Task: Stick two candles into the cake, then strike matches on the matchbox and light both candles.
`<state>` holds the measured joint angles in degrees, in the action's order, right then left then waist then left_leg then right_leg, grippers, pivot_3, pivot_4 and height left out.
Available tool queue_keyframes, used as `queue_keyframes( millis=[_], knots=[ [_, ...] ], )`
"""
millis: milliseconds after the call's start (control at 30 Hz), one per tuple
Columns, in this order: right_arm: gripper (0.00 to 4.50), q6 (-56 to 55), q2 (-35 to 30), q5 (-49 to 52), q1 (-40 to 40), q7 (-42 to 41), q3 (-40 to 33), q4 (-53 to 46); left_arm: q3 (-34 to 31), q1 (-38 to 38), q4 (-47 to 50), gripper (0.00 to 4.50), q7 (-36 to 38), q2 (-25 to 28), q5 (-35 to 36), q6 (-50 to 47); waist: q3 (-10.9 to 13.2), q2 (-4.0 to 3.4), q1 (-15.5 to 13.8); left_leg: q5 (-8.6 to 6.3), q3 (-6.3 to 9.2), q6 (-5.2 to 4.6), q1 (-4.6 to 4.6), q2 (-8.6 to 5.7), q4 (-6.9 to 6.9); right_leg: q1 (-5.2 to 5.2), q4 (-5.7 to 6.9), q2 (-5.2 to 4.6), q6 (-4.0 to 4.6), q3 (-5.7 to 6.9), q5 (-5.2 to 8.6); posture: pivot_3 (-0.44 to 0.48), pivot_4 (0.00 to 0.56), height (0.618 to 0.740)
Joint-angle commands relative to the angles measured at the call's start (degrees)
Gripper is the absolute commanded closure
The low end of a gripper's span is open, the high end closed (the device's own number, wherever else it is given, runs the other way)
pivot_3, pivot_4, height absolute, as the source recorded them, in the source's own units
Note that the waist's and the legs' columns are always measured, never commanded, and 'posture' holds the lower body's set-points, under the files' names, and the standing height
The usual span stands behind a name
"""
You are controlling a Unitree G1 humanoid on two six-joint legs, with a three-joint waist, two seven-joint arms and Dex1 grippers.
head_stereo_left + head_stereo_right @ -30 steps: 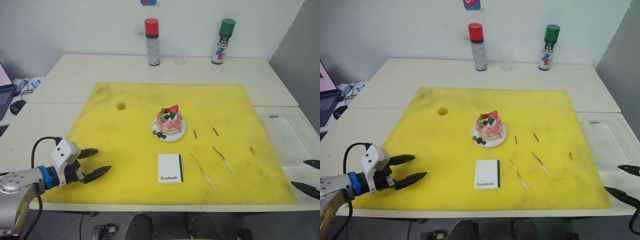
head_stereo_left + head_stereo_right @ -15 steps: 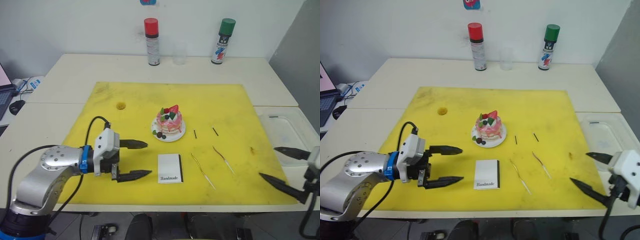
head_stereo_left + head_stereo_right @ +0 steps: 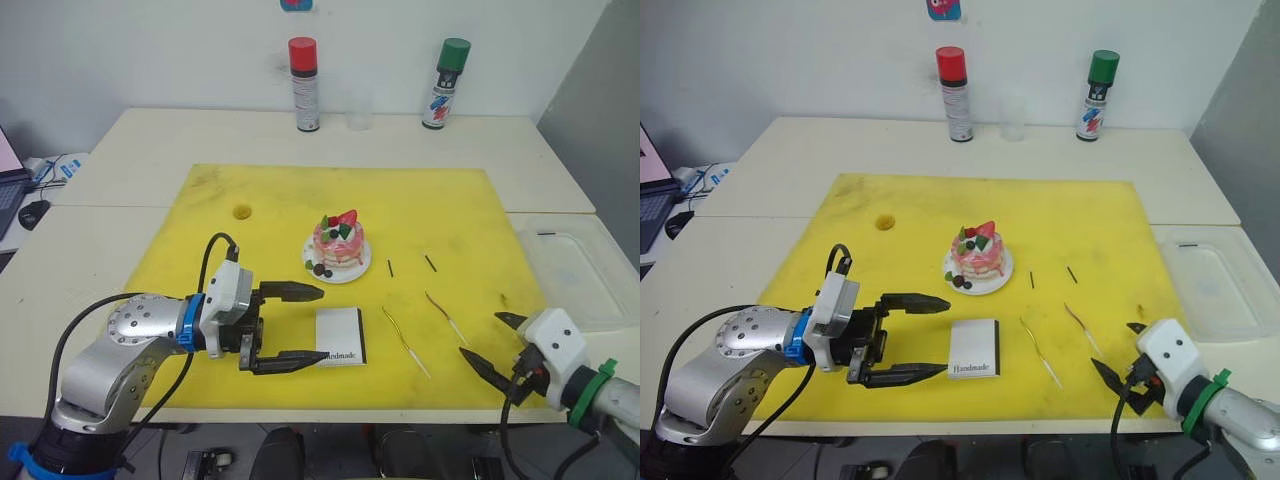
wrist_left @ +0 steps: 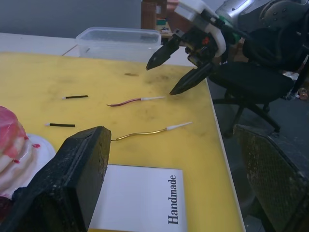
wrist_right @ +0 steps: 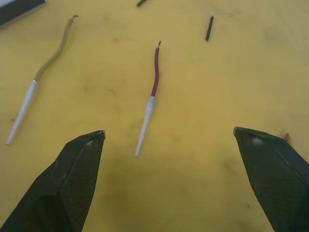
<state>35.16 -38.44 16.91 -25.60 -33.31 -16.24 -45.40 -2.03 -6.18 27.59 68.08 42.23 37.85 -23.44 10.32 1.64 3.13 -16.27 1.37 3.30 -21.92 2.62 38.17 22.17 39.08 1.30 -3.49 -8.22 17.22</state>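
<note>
The cake (image 3: 338,247) sits on its small white plate near the middle of the yellow mat (image 3: 270,210), which lies on the counter (image 3: 150,140). The matchbox (image 3: 340,336) lies flat just in front of the cake, toward the robot, its "Handmade" print facing up. To the right of the cake, the 2 matches (image 3: 390,268) lie apart from each other, one (image 3: 431,263) farther right. In front of the matches, the 2 candles (image 3: 405,342) lie flat on the mat to the right of the matchbox, the other (image 3: 445,318) farther right, both with a pale tip toward the robot.

The left end effector (image 3: 306,324) is raised over the mat in front and left of the cake, its 2 black fingers spread wide, the nearer finger tip just beside the matchbox's left edge. The right end effector (image 3: 488,343) is at the mat's front right part, well right of the cake, fingers spread apart and empty, pointing toward the candles.

Behind the cake, at the counter's far edge, stand a red-capped spray can (image 3: 304,84) and a green-capped spray can (image 3: 445,82). A clear plastic tray (image 3: 570,270) lies off the mat to the right.
</note>
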Motion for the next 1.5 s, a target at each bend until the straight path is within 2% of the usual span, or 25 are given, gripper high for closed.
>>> queue_keyframes(
  millis=[33,267,333,400,733,900,1133,1300,1500],
  knots=[
    [0.03,-1.28,1.42,-1.83,1.5,2.29,1.32,1.32,0.46,0.33,3.15,0.0,-0.97,-0.74,1.22,0.33,0.0,0.0,-0.01,0.0,0.0,0.0,0.0,0.01,0.0,0.0,0.0,0.0,0.0,0.01,0.0,0.0,0.15,0.724],
    [0.03,-2.1,2.57,-4.2,2.5,3.82,4.5,3.53,1.18,1.01,3.95,0.0,-0.61,-0.52,1.09,0.45,-0.01,0.0,0.01,0.0,0.01,0.0,0.01,0.01,0.0,0.0,0.01,0.01,0.0,0.0,0.0,0.0,0.15,0.724],
    [0.4,-1.85,2.68,-4.73,1.91,3.96,5.31,3.62,1.1,1.01,3.92,0.0,-0.77,-0.52,1.16,0.49,-0.01,0.01,0.01,0.0,0.0,0.0,0.01,0.0,0.0,0.0,0.0,0.01,0.0,-0.01,0.0,0.0,0.15,0.724],
    [0.93,-1.15,3.02,-4.82,1.58,4.16,5.74,3.66,1.12,0.97,3.77,0.0,-0.8,-0.5,1.09,0.61,-0.03,0.04,0.02,0.0,0.0,0.0,0.01,0.01,0.0,0.0,0.0,0.01,-0.01,-0.01,0.0,0.0,0.15,0.724],
    [4.44,2.86,4.89,-2.86,1.86,4.48,6.65,0.81,-1.01,1.36,2.19,0.0,-0.79,0.94,1.92,-0.46,-0.09,0.13,0.01,0.01,0.0,-0.02,0.02,0.01,0.01,-0.01,0.0,0.0,-0.11,-0.01,0.04,0.0,0.15,0.724],
    [4.48,4.76,5.95,-1.45,2.22,5.06,4.99,0.44,-1.93,1.13,1.39,0.0,-0.45,2.78,4.08,-3.27,-0.09,0.13,0.03,0.01,0.01,-0.02,0.02,0.01,0.0,0.0,0.0,0.0,-0.11,0.0,0.05,0.0,0.15,0.724],
    [4.48,6.21,7.87,6.05,4.91,4.4,-2.66,-1.07,-7.75,-0.12,-0.29,0.0,-6.96,2.55,9.46,-9.3,-0.09,0.13,0.05,0.01,0.01,-0.02,-0.01,0.02,0.0,0.02,0.0,0.0,-0.11,0.0,0.05,0.0,0.15,0.724],
    [4.48,8.19,6.66,13.08,15.19,3.46,-4.67,-0.23,-11.43,-4.76,-3.36,0.0,-11.11,3.65,13.57,-14.82,-0.08,0.13,0.2,0.02,0.03,-0.03,0.02,0.02,0.0,0.03,0.02,0.03,-0.11,0.01,0.03,0.0,0.15,0.724],
    [4.48,14.74,8.47,24.5,32.6,4.67,0.06,1.94,-13.22,-18.34,-9.83,0.0,-22.8,-0.14,20.92,-23.45,-0.06,0.15,0.13,0.02,0.1,-0.04,-0.06,0.0,-0.01,0.05,0.0,0.03,0.04,0.08,-0.05,0.0,0.15,0.724]
  ],
)
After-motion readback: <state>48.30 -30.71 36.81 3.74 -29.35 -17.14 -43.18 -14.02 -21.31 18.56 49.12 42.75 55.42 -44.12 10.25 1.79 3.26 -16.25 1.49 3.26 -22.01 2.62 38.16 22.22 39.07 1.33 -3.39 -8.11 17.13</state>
